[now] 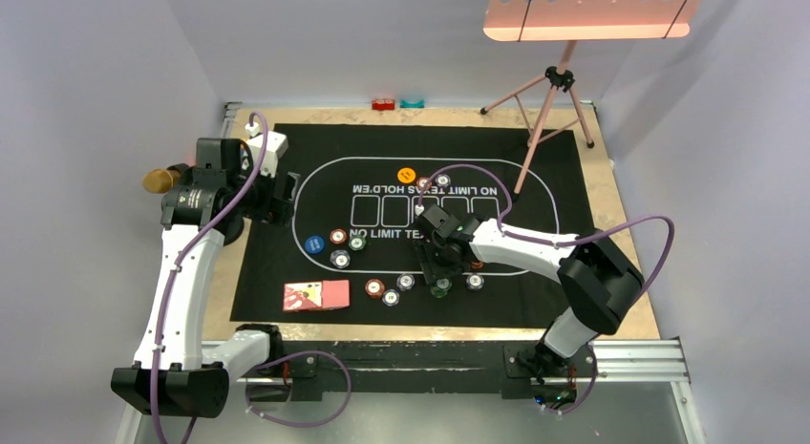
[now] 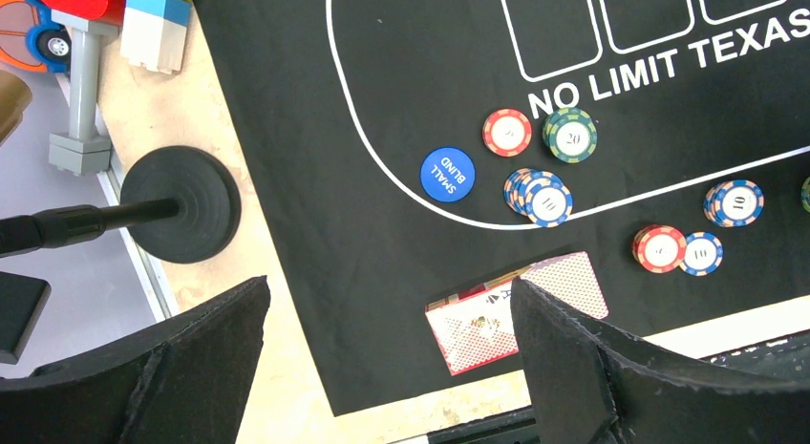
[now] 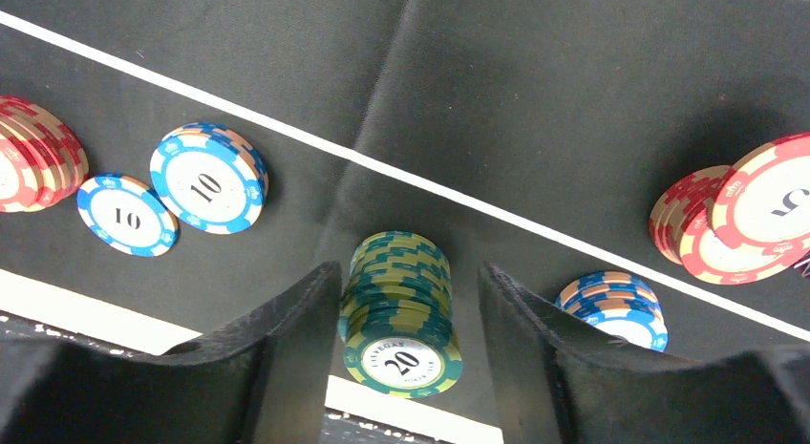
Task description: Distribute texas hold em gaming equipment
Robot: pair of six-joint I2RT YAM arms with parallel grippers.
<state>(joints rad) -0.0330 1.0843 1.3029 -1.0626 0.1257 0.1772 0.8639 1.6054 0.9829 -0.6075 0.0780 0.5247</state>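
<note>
The green chip stack (image 3: 401,310) stood upright near the near edge of the black mat (image 3: 573,81), midway along the tabletop (image 1: 315,116), squarely between the jaws of the right gripper (image 3: 406,282); these stood part-open astride it, a gap showing on one side, so not yet gripping. A blue chip stack (image 3: 616,306) sat just beside one jaw, the likeliest to be nudged; red stacks (image 3: 735,224) lay farther off. The left gripper (image 2: 387,291), jaws wide and empty, hung well apart above the playing cards (image 2: 516,310).

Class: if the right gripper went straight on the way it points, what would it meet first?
Probably the green 20 chip stack, which stands between the right gripper's fingers; under that lies the black mat.
</note>
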